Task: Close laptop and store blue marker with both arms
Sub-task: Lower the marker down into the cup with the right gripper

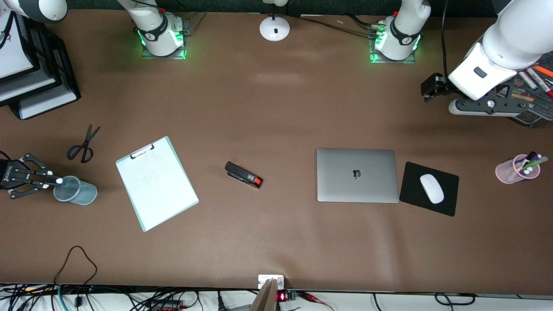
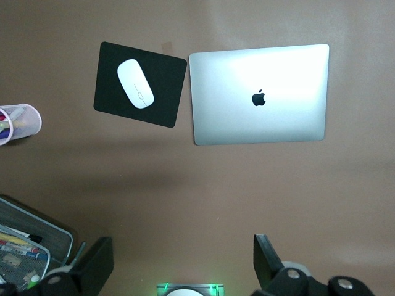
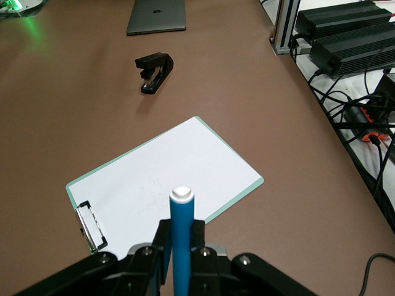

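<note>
The silver-grey laptop (image 1: 356,175) lies shut on the table, apple logo up; it also shows in the left wrist view (image 2: 259,92) and the right wrist view (image 3: 157,15). My right gripper (image 1: 49,180) is shut on the blue marker (image 1: 63,182), pale end forward, over the rim of a clear bluish cup (image 1: 77,191) at the right arm's end. In the right wrist view the marker (image 3: 182,234) stands between the fingers of this gripper (image 3: 182,250). My left gripper (image 1: 490,106) hangs open and empty (image 2: 183,262) over the table near the mesh tray.
A white clipboard (image 1: 156,182) and black stapler (image 1: 243,174) lie between the cup and laptop, with scissors near the cup. A black mouse pad (image 1: 412,192) with a white mouse lies beside the laptop. A pink pen cup (image 1: 516,169) and a mesh tray (image 1: 538,101) stand at the left arm's end.
</note>
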Available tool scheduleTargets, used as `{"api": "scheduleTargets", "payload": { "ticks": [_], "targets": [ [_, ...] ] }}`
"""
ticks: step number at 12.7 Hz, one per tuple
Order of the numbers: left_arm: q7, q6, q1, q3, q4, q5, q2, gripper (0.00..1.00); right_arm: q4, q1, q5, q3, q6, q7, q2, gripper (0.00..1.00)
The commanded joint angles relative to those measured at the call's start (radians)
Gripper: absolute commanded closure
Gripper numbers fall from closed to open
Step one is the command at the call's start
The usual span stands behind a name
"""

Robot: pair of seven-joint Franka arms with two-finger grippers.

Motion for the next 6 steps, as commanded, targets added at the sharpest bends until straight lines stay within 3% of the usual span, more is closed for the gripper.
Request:
{"api": "scheduleTargets", "payload": {
  "ticks": [1, 6],
  "targets": [
    [-0.006, -0.023, -0.006, -0.003, 0.026, 0.023, 0.011, 0.00, 0.035, -0.017, 0.022, 0.013, -0.017, -0.007, 0.027, 1.00],
    [-0.006, -0.030, -0.025, -0.003, 0.026, 0.023, 0.025, 0.00, 0.037, -0.017, 0.019, 0.013, -0.009, -0.008, 0.044, 1.00]
  ]
}}
